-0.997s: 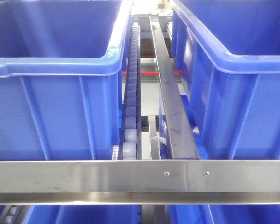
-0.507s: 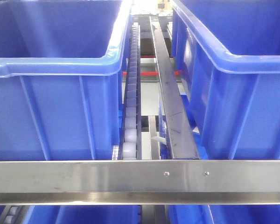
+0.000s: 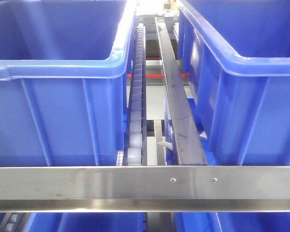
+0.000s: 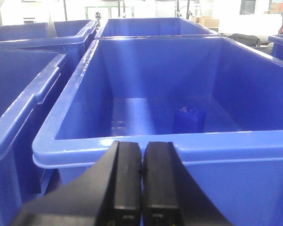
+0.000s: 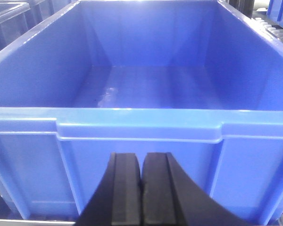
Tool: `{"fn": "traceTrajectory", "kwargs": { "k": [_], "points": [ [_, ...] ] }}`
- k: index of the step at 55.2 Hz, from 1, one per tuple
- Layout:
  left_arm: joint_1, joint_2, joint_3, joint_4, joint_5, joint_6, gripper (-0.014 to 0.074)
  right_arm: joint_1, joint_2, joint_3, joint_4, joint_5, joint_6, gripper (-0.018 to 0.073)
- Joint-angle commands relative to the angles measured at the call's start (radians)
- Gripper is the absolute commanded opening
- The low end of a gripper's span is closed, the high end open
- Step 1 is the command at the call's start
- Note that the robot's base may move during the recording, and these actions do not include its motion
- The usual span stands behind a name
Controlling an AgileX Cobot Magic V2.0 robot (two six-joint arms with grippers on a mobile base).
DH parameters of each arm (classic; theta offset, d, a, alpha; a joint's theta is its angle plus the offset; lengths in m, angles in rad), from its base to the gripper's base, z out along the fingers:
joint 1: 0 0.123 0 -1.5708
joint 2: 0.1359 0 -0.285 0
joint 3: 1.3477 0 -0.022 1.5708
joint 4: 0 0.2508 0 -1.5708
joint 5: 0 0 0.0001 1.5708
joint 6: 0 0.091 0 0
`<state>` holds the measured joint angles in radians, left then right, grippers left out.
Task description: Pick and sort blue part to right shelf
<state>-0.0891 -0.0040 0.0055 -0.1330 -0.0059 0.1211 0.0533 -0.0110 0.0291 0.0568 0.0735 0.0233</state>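
A small blue part [image 4: 189, 119] stands on the floor of the blue bin [image 4: 132, 146] in the left wrist view, toward its right side. My left gripper [image 4: 141, 162] hangs outside that bin's near rim, shut with nothing held. My right gripper [image 5: 141, 174] is shut too, empty, in front of the near wall of another blue bin [image 5: 137, 129] that holds nothing. The right shelf [image 3: 135, 186] shows in the front view as a brushed-steel rail with two screws, a roller track [image 3: 136, 111] and a steel divider strip [image 3: 176, 96]. Neither gripper appears in the front view.
Two large blue bins flank the tracks in the front view, left bin [image 3: 58, 101] and right bin [image 3: 241, 96]. More blue bins [image 4: 19, 94] stand to the left of and behind the one with the part. Lower bins [image 3: 87, 222] show under the rail.
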Motion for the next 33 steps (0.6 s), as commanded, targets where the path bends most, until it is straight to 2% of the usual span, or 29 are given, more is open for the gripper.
{"fn": "traceTrajectory", "kwargs": {
  "k": [1,33],
  "points": [
    [-0.007,-0.023,0.031,-0.007,-0.083,-0.008,0.0124,-0.001,-0.018,-0.008,0.000,-0.096,-0.005,0.0037],
    [-0.007,-0.023,0.031,-0.007,-0.083,-0.008,0.0124,-0.001,-0.018,-0.008,0.000,-0.090,-0.005,0.0037]
  ]
}}
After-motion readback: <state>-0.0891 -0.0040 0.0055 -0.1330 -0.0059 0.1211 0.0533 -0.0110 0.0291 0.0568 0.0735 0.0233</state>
